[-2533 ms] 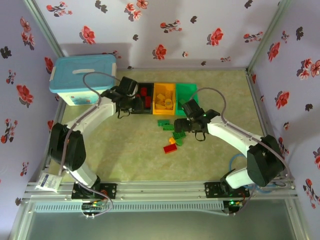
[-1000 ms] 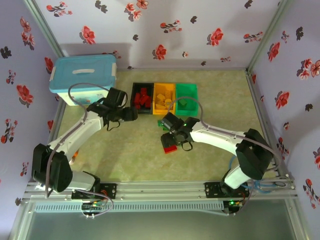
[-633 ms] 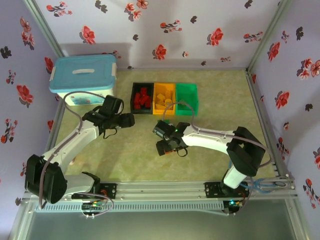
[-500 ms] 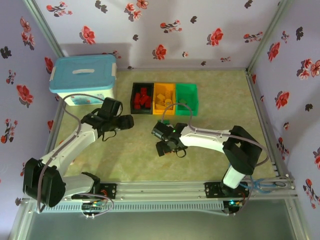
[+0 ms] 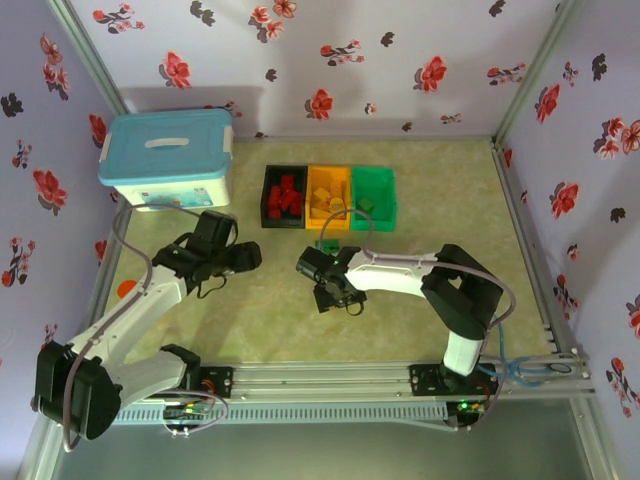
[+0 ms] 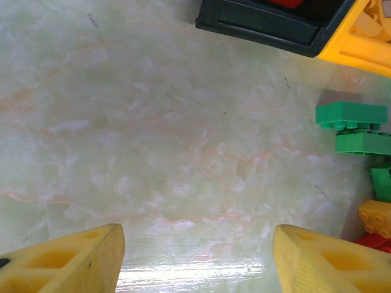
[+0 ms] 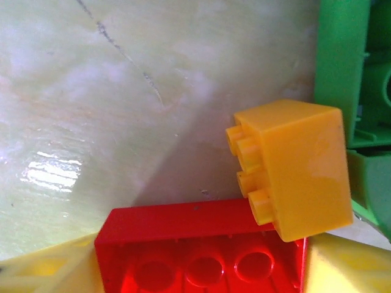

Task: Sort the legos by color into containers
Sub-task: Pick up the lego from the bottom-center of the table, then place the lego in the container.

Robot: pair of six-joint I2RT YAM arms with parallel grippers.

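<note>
Most legos point(image 5: 285, 192) seem sorted into the black bin point(image 5: 266, 205), orange-yellow bin point(image 5: 328, 226) and green bin point(image 5: 382, 185), with a few loose on the table point(image 5: 260, 310) near them, where the right gripper point(image 7: 201, 268) pinches a red brick point(image 7: 183, 241) and the left gripper point(image 6: 195, 262) hangs open, empty.

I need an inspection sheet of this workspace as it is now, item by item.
Surface: marbled table, no spill seen.
Job's things: black bin, orange-yellow bin, green bin in a row, bricks inside; loose green bricks nearby on the table.
Clutter: white storage box, far left.
Grippers: left gripper open, empty; right gripper closed on both sides of a red brick, an orange-yellow brick touching it.
Cables: blue cables by the right arm's base.
Surroundings: flowered walls, metal frame.
</note>
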